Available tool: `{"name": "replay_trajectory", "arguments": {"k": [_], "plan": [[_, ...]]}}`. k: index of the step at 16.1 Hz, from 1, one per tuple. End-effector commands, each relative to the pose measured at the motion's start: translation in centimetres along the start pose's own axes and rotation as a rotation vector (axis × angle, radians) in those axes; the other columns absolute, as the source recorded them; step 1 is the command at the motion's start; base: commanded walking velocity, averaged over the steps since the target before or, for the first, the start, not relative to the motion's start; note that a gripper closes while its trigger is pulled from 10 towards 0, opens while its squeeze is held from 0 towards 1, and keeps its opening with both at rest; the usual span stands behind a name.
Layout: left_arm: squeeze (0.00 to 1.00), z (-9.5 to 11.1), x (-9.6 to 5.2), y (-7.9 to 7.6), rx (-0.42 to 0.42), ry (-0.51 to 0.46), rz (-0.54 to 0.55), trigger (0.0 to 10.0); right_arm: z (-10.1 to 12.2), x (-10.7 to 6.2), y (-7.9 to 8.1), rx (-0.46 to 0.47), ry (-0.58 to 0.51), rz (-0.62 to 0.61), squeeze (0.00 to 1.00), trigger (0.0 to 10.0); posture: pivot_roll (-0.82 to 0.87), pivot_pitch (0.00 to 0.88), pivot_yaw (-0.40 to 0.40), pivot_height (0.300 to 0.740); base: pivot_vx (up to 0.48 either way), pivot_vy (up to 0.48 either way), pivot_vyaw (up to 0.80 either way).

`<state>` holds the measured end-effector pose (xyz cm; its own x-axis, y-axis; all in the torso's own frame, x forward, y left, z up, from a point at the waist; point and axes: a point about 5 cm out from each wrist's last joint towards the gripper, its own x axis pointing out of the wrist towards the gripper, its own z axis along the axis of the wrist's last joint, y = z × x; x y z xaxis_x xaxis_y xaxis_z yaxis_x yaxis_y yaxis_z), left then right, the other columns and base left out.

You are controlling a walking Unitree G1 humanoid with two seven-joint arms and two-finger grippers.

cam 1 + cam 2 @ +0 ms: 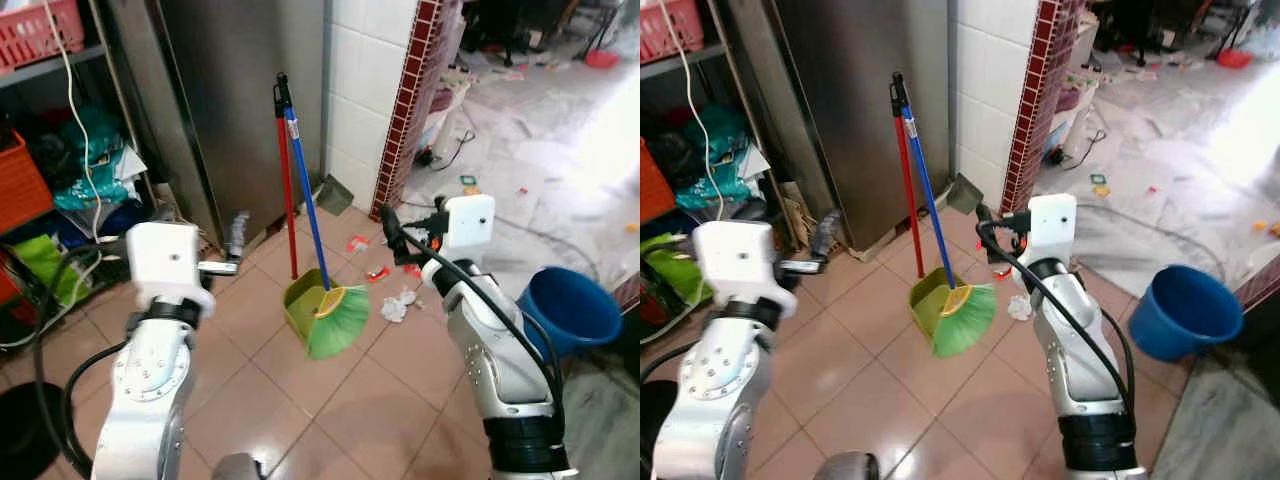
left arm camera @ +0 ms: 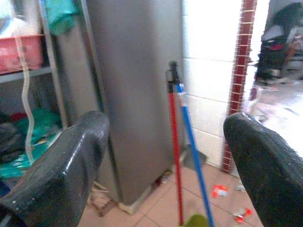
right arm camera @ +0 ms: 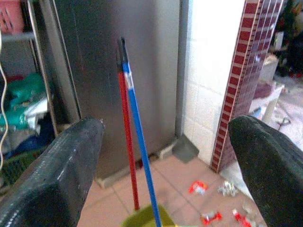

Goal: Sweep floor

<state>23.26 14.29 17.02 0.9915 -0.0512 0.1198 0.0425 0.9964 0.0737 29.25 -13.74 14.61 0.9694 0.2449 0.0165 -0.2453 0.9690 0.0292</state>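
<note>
Left eye view: blue-handled broom with green bristles (image 1: 338,318) leaning against the tall grey metal cabinet (image 1: 240,100), bristles resting in the green plastic dustpan on a red stick (image 1: 300,305), both standing on the pinkish tiled floor (image 1: 350,400). Red and white scraps of litter (image 1: 385,280) scattered just beyond the bristles, near the white tiled wall with dark red brick edging (image 1: 405,110). Round blue plastic bucket (image 1: 570,310) off to the right. Left gripper (image 1: 225,266) raised low on the left, right gripper (image 1: 392,228) raised right of the broom, both apart from it.

Right eye view: same layout, nothing held.

Left wrist view: 2 black fingers (image 2: 61,170) spread wide, both handles between them in the distance.

Right wrist view: fingers (image 3: 52,175) likewise parted, empty, handles ahead.
</note>
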Motion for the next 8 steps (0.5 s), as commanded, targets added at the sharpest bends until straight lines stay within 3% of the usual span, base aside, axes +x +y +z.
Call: {"name": "replay_trajectory", "arguments": {"k": [1, 3, 6, 8], "plan": [[0.00, -0.2, -0.3, -0.3, 0.007, 0.008, -0.021, 10.0, 0.2, -0.5, 0.8, -0.027, -0.015, 0.081, 0.00, 10.0, -0.05, 0.000, -0.048, 0.740, 0.000, 0.000, 0.00], [0.00, -0.3, -1.1, 0.1, 0.007, 0.028, -0.011, 10.0, 0.3, -0.6, 1.1, -0.003, -0.033, 0.090, 0.00, 10.0, -0.04, 0.000, -0.051, 0.740, 0.000, 0.000, 0.65], [0.00, -0.6, -1.6, 0.5, 0.001, 0.049, 0.014, 10.0, 0.1, -0.5, 1.4, 0.013, -0.027, 0.086, 0.00, 10.0, -0.04, 0.010, -0.054, 0.740, 0.281, 0.000, 0.58], [0.00, -0.4, -1.7, 0.1, -0.009, 0.045, 0.001, 10.0, -0.1, -0.6, 1.2, 0.025, -0.013, 0.072, 0.00, 10.0, -0.04, 0.026, -0.055, 0.740, 0.296, 0.000, 0.00]]}}
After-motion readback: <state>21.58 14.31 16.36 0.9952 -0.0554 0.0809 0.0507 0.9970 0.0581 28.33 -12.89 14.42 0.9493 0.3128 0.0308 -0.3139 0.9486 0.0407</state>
